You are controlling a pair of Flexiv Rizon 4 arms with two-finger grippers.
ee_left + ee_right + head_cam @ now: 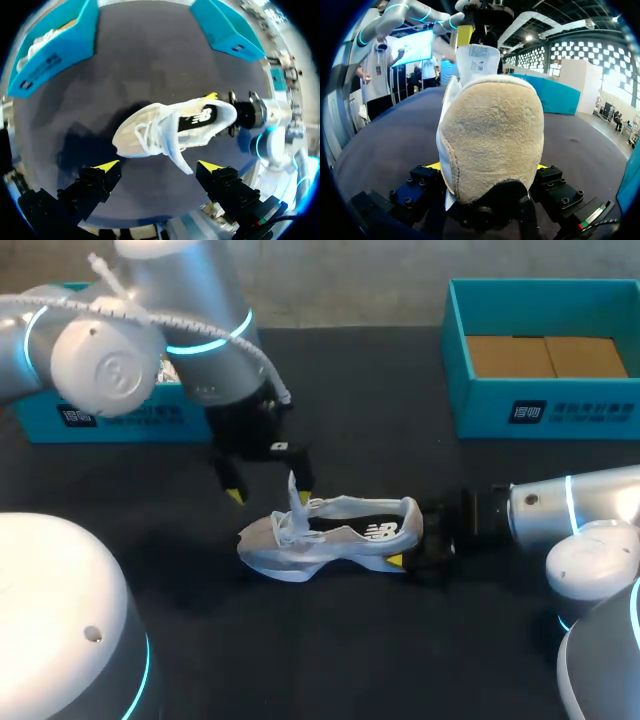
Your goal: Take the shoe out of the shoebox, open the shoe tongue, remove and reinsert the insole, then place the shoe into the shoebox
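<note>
Gripping the heel of the white shoe [335, 532] from both sides, the right gripper [415, 536] comes in low along the black table [350, 650]. In the right wrist view its fingers [551, 181] press against the tan heel lining, one on each flank, closed only as far as the heel's width. The shoe rests on its sole near the table's middle, toe pointing to my left, laces loose. Its tongue [296, 490] stands up out of the opening. The left gripper [268, 492] hangs just above the laces with its yellow tips spread wide, holding nothing; the tongue rises toward the gap between them without touching either finger. A teal shoebox [540, 405] sits open at the far right, well apart from the shoe, and a second teal box [100, 418] at the far left.
</note>
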